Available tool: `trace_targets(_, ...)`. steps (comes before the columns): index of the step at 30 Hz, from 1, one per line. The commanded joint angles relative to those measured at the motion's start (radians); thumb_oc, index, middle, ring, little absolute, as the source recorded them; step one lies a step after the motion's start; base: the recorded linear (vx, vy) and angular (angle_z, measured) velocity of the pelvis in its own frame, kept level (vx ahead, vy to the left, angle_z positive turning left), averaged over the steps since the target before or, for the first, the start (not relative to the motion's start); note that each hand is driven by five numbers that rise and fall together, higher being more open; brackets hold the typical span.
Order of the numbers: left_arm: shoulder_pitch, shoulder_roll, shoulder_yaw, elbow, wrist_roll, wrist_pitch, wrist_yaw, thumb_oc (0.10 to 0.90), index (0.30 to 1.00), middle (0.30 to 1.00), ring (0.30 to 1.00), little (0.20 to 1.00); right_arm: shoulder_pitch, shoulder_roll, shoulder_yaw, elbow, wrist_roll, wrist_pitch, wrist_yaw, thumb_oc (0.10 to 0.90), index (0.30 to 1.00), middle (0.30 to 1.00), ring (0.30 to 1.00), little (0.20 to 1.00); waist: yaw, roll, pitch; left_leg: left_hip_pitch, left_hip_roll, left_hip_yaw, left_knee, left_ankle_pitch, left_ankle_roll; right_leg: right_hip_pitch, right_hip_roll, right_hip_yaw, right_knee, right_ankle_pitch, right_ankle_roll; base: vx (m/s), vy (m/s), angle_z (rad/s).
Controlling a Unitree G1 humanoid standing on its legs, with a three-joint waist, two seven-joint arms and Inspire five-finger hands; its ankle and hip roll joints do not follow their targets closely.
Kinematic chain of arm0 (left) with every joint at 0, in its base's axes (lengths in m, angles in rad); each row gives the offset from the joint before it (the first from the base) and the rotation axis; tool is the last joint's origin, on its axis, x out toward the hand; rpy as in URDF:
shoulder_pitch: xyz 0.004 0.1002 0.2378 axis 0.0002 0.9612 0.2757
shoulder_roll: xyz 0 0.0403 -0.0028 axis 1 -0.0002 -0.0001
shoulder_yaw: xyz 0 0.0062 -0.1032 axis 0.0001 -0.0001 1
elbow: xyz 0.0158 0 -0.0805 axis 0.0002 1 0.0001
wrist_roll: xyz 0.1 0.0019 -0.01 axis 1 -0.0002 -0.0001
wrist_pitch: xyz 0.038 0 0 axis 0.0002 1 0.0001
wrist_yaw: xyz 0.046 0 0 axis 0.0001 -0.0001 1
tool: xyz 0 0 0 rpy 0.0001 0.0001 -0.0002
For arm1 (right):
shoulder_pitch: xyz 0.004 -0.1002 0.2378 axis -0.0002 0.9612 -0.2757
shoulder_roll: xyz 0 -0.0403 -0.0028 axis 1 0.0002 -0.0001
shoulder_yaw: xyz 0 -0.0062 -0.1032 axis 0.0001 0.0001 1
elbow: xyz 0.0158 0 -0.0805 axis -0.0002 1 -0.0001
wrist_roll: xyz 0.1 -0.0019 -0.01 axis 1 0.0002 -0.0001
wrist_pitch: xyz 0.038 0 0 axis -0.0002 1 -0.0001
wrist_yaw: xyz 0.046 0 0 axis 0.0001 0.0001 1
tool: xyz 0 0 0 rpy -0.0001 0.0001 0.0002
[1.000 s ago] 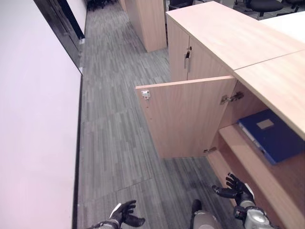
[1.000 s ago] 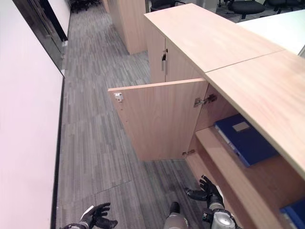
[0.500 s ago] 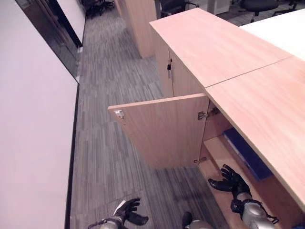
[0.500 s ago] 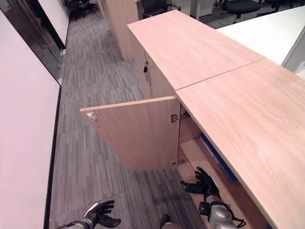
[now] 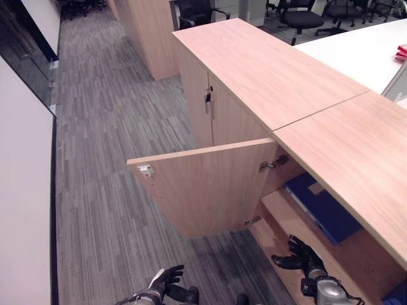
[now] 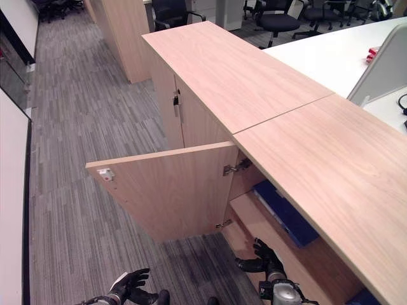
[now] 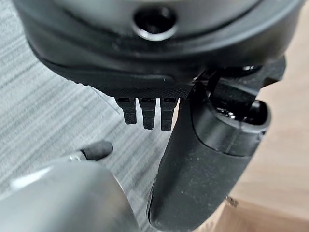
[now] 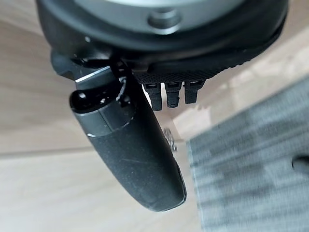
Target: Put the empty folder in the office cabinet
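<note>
The blue folder [image 5: 321, 208] is flat and rectangular, lying on the cabinet shelf [image 5: 289, 219] just beyond the right hand [image 5: 297, 256], whose fingers are spread and hold nothing. The camera has shifted since earlier; the folder hasn't moved. Left hand [image 5: 164, 286] hangs loosely spread over striped grey carpet [image 5: 102, 190]. Light wood-grain door [image 5: 210, 187] stands open.

2 folders [image 5: 321, 206], 2 hands [image 5: 297, 254]

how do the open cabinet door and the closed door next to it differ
The open cabinet door swings out over the carpet, showing its bare inner face with a white catch at the corner; the closed door sits flush with the cabinet front. The closed door carries a metal handle; the open door exposes the blue folder on the shelf. Both are light wood.
</note>
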Motion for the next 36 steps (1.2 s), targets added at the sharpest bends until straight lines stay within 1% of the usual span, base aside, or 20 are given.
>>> trace_targets(1,-0.009,0.069,0.013,0.009,0.006,-0.029,0.025,0.8,0.9,0.9,0.9,0.9,-0.058,0.008,-0.002,-0.035,-0.016,-0.052,0.014,0.8,0.9,0.9,0.9,0.9,0.022,-0.029,-0.047,0.031,0.009,0.047,0.027,-0.11,-0.005,-0.047,-0.188,0.046,0.065,-0.033,0.179,0.05,0.09,-0.08)
trace_targets(7,-0.012,0.079,0.053,0.024,-0.015,-0.032,0.042,0.8,0.9,0.9,0.9,0.9,-0.027,0.024,-0.002,-0.049,-0.024,-0.045,0.019,0.8,0.9,0.9,0.9,0.9,0.017,-0.045,-0.058,0.056,0.0,0.067,0.027,-0.128,0.01,-0.046,-0.206,0.053,0.083,-0.028,0.191,0.03,0.062,-0.1)
trace_targets(8,-0.016,0.079,0.082,0.019,-0.06,-0.037,0.056,0.8,0.9,0.9,0.9,0.9,-0.016,0.035,-0.005,-0.041,-0.018,-0.047,0.018,0.8,0.9,0.9,0.9,0.9,0.018,-0.051,-0.063,0.06,-0.004,0.068,0.025,-0.13,0.014,-0.045,-0.211,0.051,0.088,-0.027,0.195,0.02,0.04,-0.08)
trace_targets(10,-0.015,0.079,0.094,0.01,-0.077,-0.04,0.06,0.8,0.9,0.9,0.9,0.9,-0.008,0.04,-0.007,-0.042,-0.016,-0.048,0.019,0.8,0.9,0.9,0.9,0.9,0.017,-0.054,-0.066,0.064,-0.004,0.07,0.024,-0.131,0.014,-0.043,-0.214,0.05,0.089,-0.028,0.197,0.02,0.026,-0.09)
trace_targets(14,-0.034,0.09,0.188,-0.085,-0.232,-0.07,0.105,0.8,0.9,0.9,0.9,0.9,0.025,0.061,-0.015,-0.048,-0.008,-0.053,0.013,0.8,0.9,0.9,0.9,0.9,0.019,-0.071,-0.076,0.079,-0.006,0.072,0.019,-0.136,0.019,-0.039,-0.22,0.045,0.092,-0.024,0.202,0.01,0.003,-0.01)
trace_targets(16,-0.036,0.091,0.199,-0.1,-0.256,-0.073,0.107,0.8,0.9,0.9,0.9,0.9,0.026,0.063,-0.014,-0.046,-0.008,-0.054,0.012,0.8,0.9,0.9,0.9,0.9,0.019,-0.072,-0.077,0.081,-0.006,0.074,0.018,-0.137,0.019,-0.038,-0.22,0.043,0.093,-0.025,0.202,0.0,0.0,0.0)
trace_targets(19,-0.075,0.123,0.267,-0.21,-0.367,-0.111,0.142,0.8,0.9,0.9,0.9,0.9,0.037,0.065,-0.012,-0.048,-0.011,-0.056,0.006,0.8,0.9,0.9,0.9,0.9,0.015,-0.078,-0.084,0.091,-0.003,0.079,0.016,-0.14,0.016,-0.033,-0.222,0.041,0.095,-0.025,0.203,0.0,0.0,0.0)
trace_targets(20,-0.075,0.124,0.267,-0.211,-0.367,-0.111,0.142,0.8,0.9,0.9,0.9,0.9,0.037,0.065,-0.011,-0.049,-0.011,-0.056,0.006,0.8,0.9,0.9,0.9,0.9,0.015,-0.078,-0.083,0.092,-0.003,0.08,0.016,-0.14,0.016,-0.033,-0.222,0.041,0.095,-0.025,0.203,0.0,0.0,0.0)
trace_targets(21,-0.111,0.152,0.275,-0.245,-0.378,-0.122,0.153,0.8,0.9,0.9,0.9,0.9,0.04,0.062,-0.005,-0.048,-0.01,-0.057,0.009,0.8,0.9,0.9,0.9,0.9,0.009,-0.077,-0.089,0.097,0.0,0.083,0.014,-0.141,0.014,-0.032,-0.221,0.04,0.092,-0.026,0.204,0.0,0.001,-0.03)
trace_targets(22,-0.112,0.152,0.275,-0.245,-0.378,-0.122,0.153,0.8,0.9,0.9,0.9,0.9,0.04,0.062,-0.005,-0.047,-0.01,-0.057,0.009,0.8,0.9,0.9,0.9,0.9,0.009,-0.077,-0.088,0.097,0.001,0.083,0.014,-0.141,0.014,-0.031,-0.221,0.04,0.092,-0.026,0.204,0.0,0.0,0.0)
trace_targets(24,-0.154,0.185,0.281,-0.285,-0.397,-0.132,0.162,0.8,0.9,0.9,0.9,0.9,0.044,0.06,0.006,-0.047,-0.014,-0.057,0.014,0.8,0.9,0.9,0.9,0.9,0.004,-0.076,-0.092,0.102,0.004,0.087,0.013,-0.142,0.011,-0.031,-0.22,0.041,0.088,-0.022,0.204,0.0,-0.006,-0.03)
trace_targets(25,-0.154,0.185,0.281,-0.285,-0.397,-0.132,0.162,0.8,0.9,0.9,0.9,0.9,0.044,0.06,0.006,-0.047,-0.014,-0.057,0.014,0.8,0.9,0.9,0.9,0.9,0.004,-0.076,-0.092,0.102,0.004,0.087,0.013,-0.142,0.011,-0.031,-0.22,0.041,0.088,-0.022,0.204,0.0,0.0,0.0)
trace_targets(27,-0.217,0.241,0.278,-0.329,-0.402,-0.143,0.169,0.8,0.9,0.9,0.9,0.9,0.048,0.052,0.019,-0.035,-0.026,-0.057,0.024,0.8,0.9,0.9,0.9,0.9,-0.002,-0.073,-0.099,0.107,0.009,0.096,0.009,-0.141,0.007,-0.029,-0.215,0.036,0.074,-0.019,0.203,0.0,0.0,0.0)
trace_targets(29,-0.273,0.287,0.258,-0.349,-0.391,-0.145,0.162,0.8,0.9,0.9,0.9,0.9,0.051,0.049,0.028,-0.025,-0.024,-0.057,0.035,0.8,0.9,0.9,0.9,0.9,-0.009,-0.071,-0.106,0.109,0.011,0.1,0.006,-0.138,0.003,-0.024,-0.211,0.034,0.069,-0.018,0.203,0.02,-0.016,-0.05)
trace_targets(30,-0.275,0.288,0.257,-0.348,-0.391,-0.145,0.162,0.8,0.9,0.9,0.9,0.9,0.05,0.05,0.027,-0.024,-0.024,-0.057,0.035,0.8,0.9,0.9,0.9,0.9,-0.009,-0.071,-0.104,0.11,0.011,0.1,0.006,-0.139,0.003,-0.023,-0.211,0.033,0.069,-0.018,0.203,0.02,-0.02,-0.06)
trace_targets(31,-0.317,0.311,0.242,-0.337,-0.394,-0.145,0.158,0.8,0.9,0.9,0.9,0.9,0.05,0.051,0.037,-0.018,-0.026,-0.054,0.041,0.8,0.9,0.9,0.9,0.9,-0.017,-0.069,-0.107,0.112,0.014,0.103,0.004,-0.137,0.0,-0.021,-0.21,0.033,0.067,-0.017,0.204,0.01,-0.015,-0.03)
trace_targets(34,-0.353,0.324,0.224,-0.328,-0.392,-0.145,0.153,0.8,0.9,0.9,0.9,0.9,0.048,0.051,0.043,-0.015,-0.028,-0.054,0.043,0.8,0.9,0.9,0.9,0.9,-0.022,-0.068,-0.108,0.114,0.016,0.107,0.003,-0.136,-0.002,-0.021,-0.209,0.033,0.065,-0.015,0.205,0.01,-0.011,-0.06)
trace_targets(36,-0.398,0.339,0.179,-0.314,-0.366,-0.137,0.143,0.8,0.9,0.9,0.9,0.9,0.035,0.048,0.055,0.001,-0.03,-0.054,0.045,0.8,0.9,0.9,0.9,0.9,-0.031,-0.065,-0.108,0.115,0.018,0.114,0.002,-0.136,-0.003,-0.025,-0.208,0.034,0.067,-0.012,0.207,0.0,-0.005,-0.06)
